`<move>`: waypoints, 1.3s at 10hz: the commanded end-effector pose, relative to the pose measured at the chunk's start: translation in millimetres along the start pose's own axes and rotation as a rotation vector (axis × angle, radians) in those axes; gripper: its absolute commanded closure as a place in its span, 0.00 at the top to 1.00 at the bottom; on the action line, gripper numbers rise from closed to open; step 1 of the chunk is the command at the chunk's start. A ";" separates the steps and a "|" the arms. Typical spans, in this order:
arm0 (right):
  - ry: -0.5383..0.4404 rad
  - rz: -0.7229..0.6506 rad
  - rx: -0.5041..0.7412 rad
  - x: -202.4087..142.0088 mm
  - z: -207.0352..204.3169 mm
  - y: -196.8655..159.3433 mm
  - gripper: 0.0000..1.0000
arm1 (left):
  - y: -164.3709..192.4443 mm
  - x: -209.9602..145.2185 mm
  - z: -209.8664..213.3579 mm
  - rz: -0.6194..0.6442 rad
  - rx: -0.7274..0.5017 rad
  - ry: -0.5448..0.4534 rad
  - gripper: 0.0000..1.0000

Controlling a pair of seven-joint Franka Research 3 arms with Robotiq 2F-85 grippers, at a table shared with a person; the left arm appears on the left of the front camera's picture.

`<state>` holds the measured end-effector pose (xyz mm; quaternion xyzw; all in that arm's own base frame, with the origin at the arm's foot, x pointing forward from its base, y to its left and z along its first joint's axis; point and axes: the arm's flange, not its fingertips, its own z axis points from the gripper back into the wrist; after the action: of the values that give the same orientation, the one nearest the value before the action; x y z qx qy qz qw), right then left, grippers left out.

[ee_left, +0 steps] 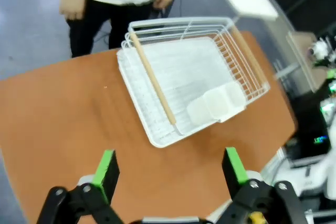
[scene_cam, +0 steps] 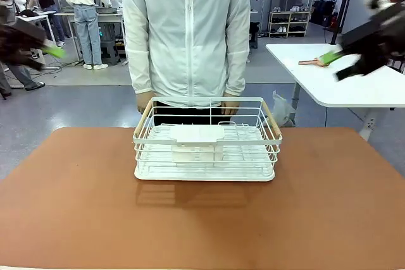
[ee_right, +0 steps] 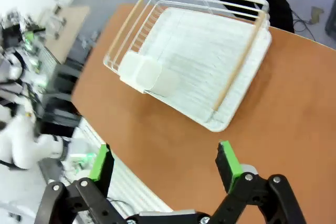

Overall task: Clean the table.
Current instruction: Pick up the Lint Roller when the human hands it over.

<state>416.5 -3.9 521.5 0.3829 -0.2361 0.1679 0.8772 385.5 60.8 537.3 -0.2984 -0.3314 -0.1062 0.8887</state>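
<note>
Basket sits on table (scene_cam: 76,207).
Left gripper (ee_left: 169,167) & right gripper (ee_right: 163,162) both released, empty; both are up clear of the table.

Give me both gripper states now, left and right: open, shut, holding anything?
Left gripper: open, holding nothing.
Right gripper: open, holding nothing.

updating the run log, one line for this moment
left gripper: open | right gripper: open | white wire basket: on table | person: behind basket
</note>
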 end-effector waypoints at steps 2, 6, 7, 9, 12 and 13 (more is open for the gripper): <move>-0.102 -0.290 -0.063 -19.1 67.6 -79.5 1.00 | 76.9 -28.6 100.3 0.295 -0.032 -0.173 1.00; -0.236 -0.553 -0.083 -76.3 135.9 -154.2 1.00 | 146.4 -89.4 166.3 0.596 0.046 -0.292 1.00; -0.257 -0.574 -0.084 -87.8 139.7 -158.1 1.00 | 156.7 -97.9 170.2 0.642 0.046 -0.310 1.00; -0.268 -0.572 -0.096 -97.6 143.4 -153.4 1.00 | 164.2 -103.9 168.0 0.660 0.045 -0.318 1.00; -0.253 -0.580 -0.107 -97.7 146.0 -164.6 1.00 | 168.2 -105.6 166.4 0.677 0.063 -0.317 1.00; -0.253 -0.580 -0.107 -97.7 146.0 -164.6 1.00 | 168.2 -105.6 166.4 0.677 0.063 -0.317 1.00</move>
<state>373.8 -228.0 460.2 0.4005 -0.2318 -0.1462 0.8744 289.1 289.2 490.4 -0.3704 -0.3439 0.2583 0.8233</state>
